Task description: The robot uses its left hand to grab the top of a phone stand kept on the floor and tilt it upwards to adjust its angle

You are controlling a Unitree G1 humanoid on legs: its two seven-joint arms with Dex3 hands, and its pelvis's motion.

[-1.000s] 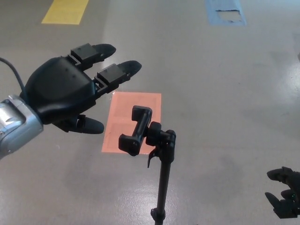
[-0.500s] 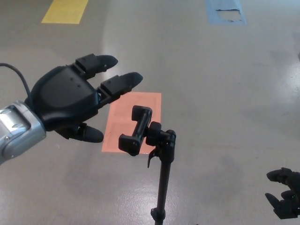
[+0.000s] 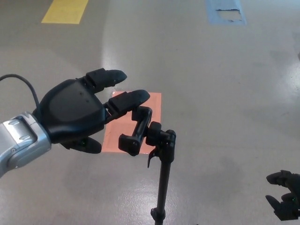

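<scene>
Just left of the stand (image 3: 161, 178), the left hand (image 3: 77, 115) hovers with fingers (image 3: 131, 99) spread, holding nothing, one fingertip nearly at the clamp (image 3: 136, 130) on top. That black stand rises from the floor (image 3: 225, 93) on a thin pole, in front of an orange patch (image 3: 140, 101). Rigid plastic and metal, it looks light and likely tippy; the clamp's top jaw seems the best purchase, though its hinge may resist. Far right of the stand, the right hand (image 3: 286, 194) hangs empty, fingers parted.

Black left hand (image 3: 77, 115) — silver forearm (image 3: 21, 145), black cable (image 3: 23, 84)
</scene>
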